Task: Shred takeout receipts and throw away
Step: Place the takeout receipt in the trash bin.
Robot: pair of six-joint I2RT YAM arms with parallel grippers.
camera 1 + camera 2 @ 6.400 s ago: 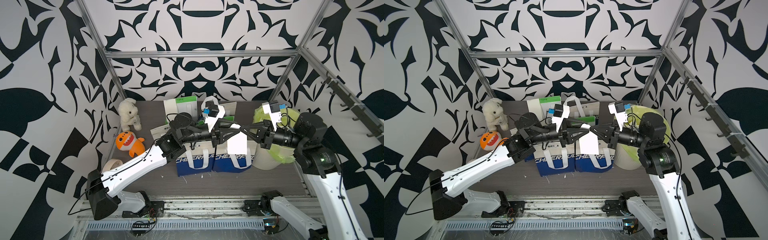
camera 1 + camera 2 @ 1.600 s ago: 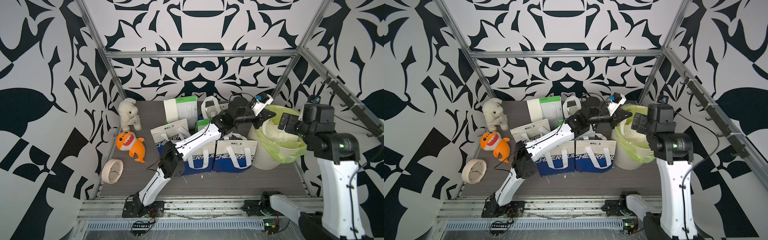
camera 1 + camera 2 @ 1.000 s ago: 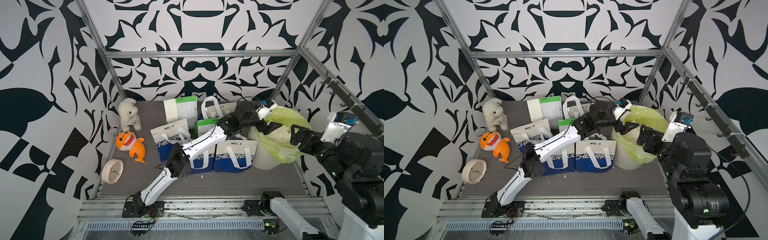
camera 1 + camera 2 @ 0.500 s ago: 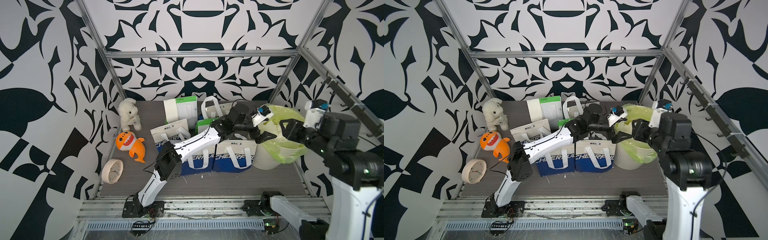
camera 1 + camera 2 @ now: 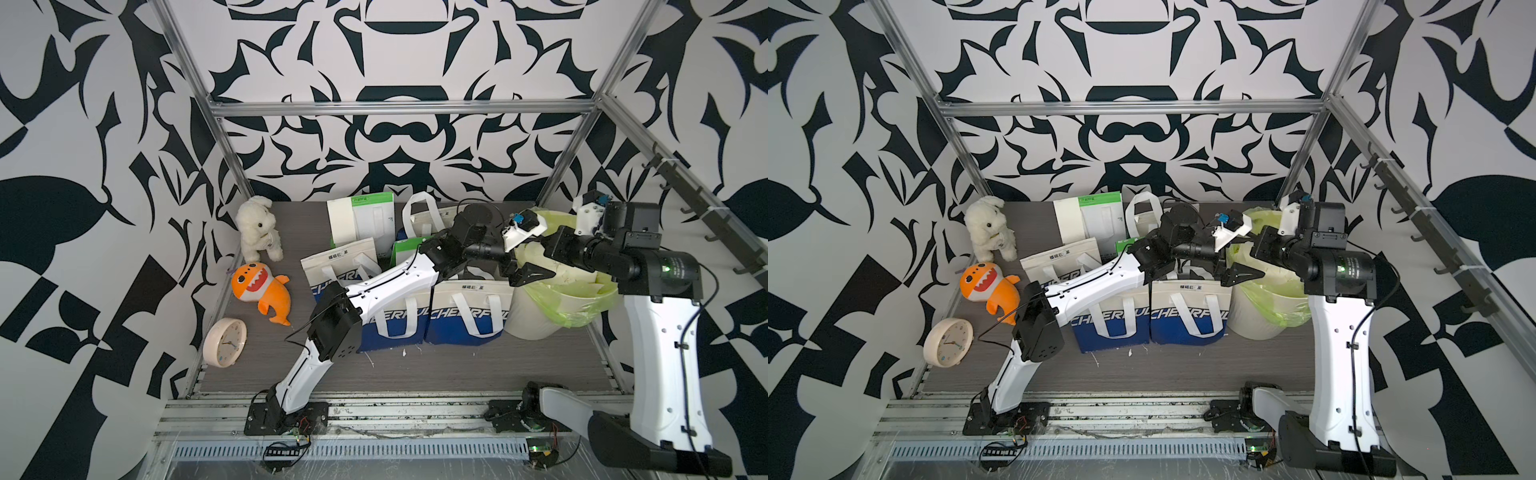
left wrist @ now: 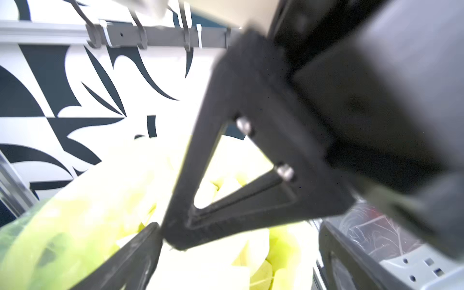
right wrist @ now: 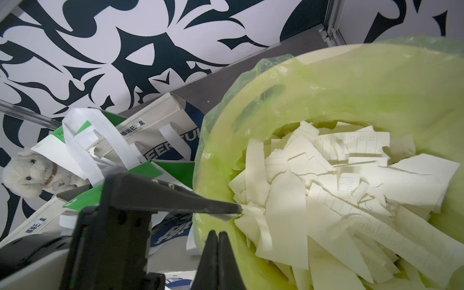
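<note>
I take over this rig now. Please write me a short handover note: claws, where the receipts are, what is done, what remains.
Left claw: open, at the bin rim.
Right claw: shut, empty, over the bin.
Receipts: torn pieces lie in the bin; small white scraps on the table before the bags.
Done: those pieces torn and dropped.
Left: pick up the scraps; whether a whole receipt remains among the bags, I cannot tell.

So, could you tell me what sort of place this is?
Probably a robotics test cell: an aluminium frame with patterned panels, a left arm and right arm on a base rail, and props like a plush shark and takeout bags.
</note>
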